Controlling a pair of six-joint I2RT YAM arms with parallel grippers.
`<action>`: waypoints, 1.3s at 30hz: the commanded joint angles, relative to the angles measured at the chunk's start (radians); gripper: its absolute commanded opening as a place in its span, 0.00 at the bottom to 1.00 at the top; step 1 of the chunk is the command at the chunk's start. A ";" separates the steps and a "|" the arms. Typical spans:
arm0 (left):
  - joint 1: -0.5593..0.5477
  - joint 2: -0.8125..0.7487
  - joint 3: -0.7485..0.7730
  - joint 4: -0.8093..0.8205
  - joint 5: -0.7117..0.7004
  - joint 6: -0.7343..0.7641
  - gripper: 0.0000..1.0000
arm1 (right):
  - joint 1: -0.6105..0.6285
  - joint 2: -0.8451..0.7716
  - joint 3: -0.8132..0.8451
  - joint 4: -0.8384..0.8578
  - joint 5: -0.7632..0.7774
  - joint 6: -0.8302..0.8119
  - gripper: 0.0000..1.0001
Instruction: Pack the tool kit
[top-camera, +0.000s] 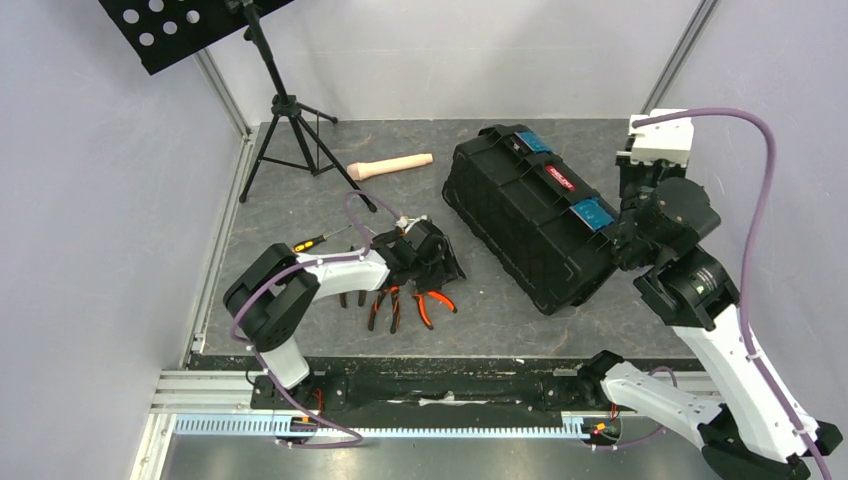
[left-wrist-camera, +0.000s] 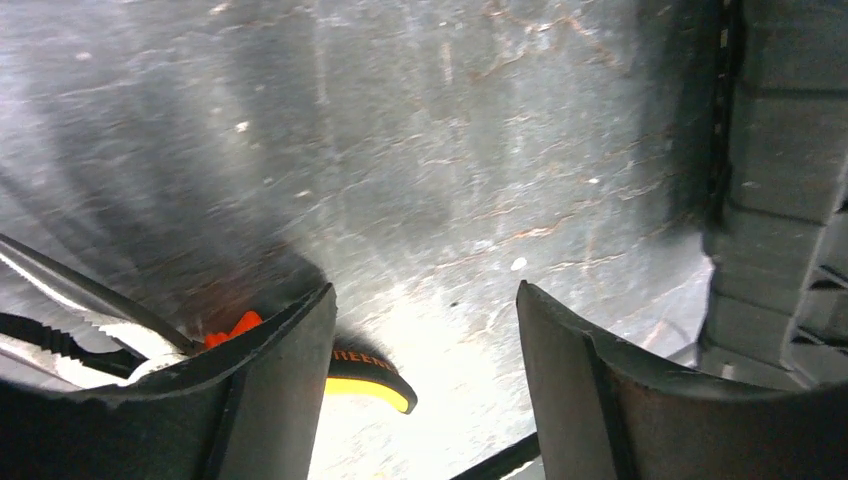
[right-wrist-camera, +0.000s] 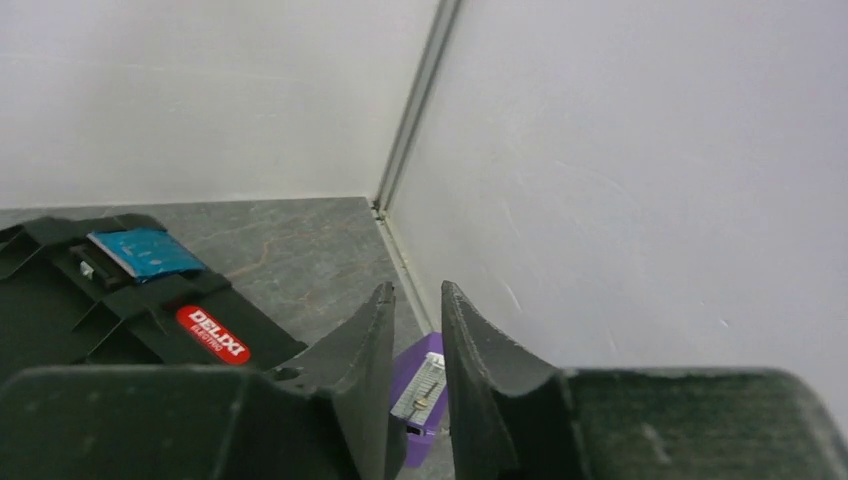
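The black toolbox (top-camera: 530, 215) lies tilted at the centre right, lid shut, with blue latches (top-camera: 592, 212) and a red-labelled handle (right-wrist-camera: 212, 333). Two orange-and-black pliers (top-camera: 410, 303) rest on the mat near the front left. A yellow-and-black screwdriver (top-camera: 315, 242) lies left of them. My left gripper (top-camera: 428, 252) hovers low over the pliers, open, with only bare mat between its fingers (left-wrist-camera: 285, 390). A yellow-and-black handle tip (left-wrist-camera: 375, 380) and plier jaws (left-wrist-camera: 90, 330) show beside its left finger. My right gripper (right-wrist-camera: 416, 288) is by the toolbox's right end, narrowly open and holding nothing.
A beige cylindrical handle (top-camera: 390, 167) lies at the back. A black tripod stand (top-camera: 285, 120) occupies the back left corner. A purple stapler-like object (right-wrist-camera: 425, 390) sits on the mat by the right wall, seen through the right gripper's gap. Walls enclose three sides.
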 joint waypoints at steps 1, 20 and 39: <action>0.003 -0.089 0.020 -0.173 -0.105 0.106 0.76 | 0.003 0.064 0.004 -0.131 -0.117 0.082 0.29; -0.040 0.057 0.802 -0.222 -0.097 0.482 0.75 | -0.052 0.111 -0.136 -0.478 -0.248 0.351 0.52; -0.124 0.327 0.953 -0.357 -0.260 0.953 0.65 | -0.188 0.112 -0.264 -0.375 -0.462 0.301 0.44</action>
